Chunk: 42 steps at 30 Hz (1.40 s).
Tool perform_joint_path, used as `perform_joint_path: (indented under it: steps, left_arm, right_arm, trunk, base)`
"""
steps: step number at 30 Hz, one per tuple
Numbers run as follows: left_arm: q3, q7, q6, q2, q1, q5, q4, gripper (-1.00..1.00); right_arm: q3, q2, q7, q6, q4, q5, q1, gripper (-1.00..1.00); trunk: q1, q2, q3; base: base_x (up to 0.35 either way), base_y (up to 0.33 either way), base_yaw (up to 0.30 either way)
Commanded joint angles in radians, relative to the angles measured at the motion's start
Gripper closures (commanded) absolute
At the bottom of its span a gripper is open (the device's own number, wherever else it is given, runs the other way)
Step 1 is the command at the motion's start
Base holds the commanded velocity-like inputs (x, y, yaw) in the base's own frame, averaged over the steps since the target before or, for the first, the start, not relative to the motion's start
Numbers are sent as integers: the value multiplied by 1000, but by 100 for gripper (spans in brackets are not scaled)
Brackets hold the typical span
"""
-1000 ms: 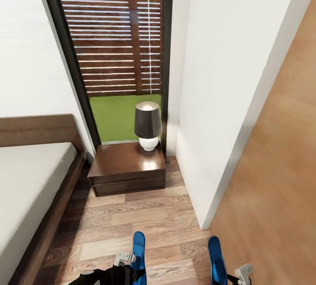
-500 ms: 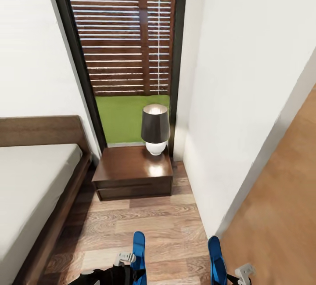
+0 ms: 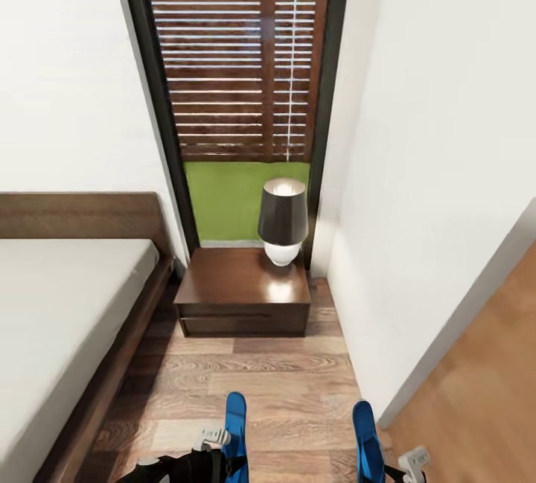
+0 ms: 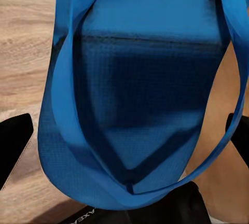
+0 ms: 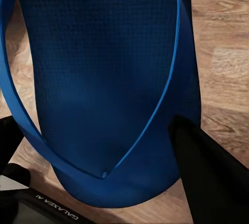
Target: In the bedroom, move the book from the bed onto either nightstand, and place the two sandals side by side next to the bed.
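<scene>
Bed (image 3: 67,304): lies ahead and left of both arms; the floor strip beside it is the drop zone, nearer the left arm.
Sandals: long axes point forward, parallel, well apart.
Left gripper (image 3: 216,446): closed on the left sandal (image 3: 236,431), sole across its wrist view.
Right gripper (image 3: 406,464): grips the right sandal (image 3: 365,438).
Nightstand (image 3: 246,293): ahead, bearing a lamp (image 3: 283,219).

The large dark-brown wooden bed (image 3: 89,319) with pale-grey mattress runs off the head view's left edge. Both bright blue flat sandals (image 3: 236,434) (image 3: 365,442) are cut by its bottom edge, hiding each gripper's hold.
</scene>
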Motion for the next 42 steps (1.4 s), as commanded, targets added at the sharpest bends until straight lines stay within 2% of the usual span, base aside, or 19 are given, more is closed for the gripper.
perform_joint_path:
  steps: [1,18,34,42]
  left_arm:
    - [-7,-1,0,1,-1,8,0,100]
    - [-8,-1,0,1,-1,8,0,100]
    - [-8,-1,0,1,-1,8,0,100]
    - [-8,-1,0,1,-1,8,0,100]
  right_arm:
    - [-9,1,5,-5,0,10,-1,100]
    - [-8,1,7,-5,1,10,-1,100]
    - [-8,1,7,-5,1,10,-1,100]
    - [-8,1,6,-5,1,10,-1,100]
  trunk:
    - [1,-1,-1]
    - [1,-1,-1]
    - [1,-1,-1]
    - [1,-1,-1]
  base:
    - [292,0,4]
    - [314,6,0]
    - [295,149,0]
    - [99,55,107]
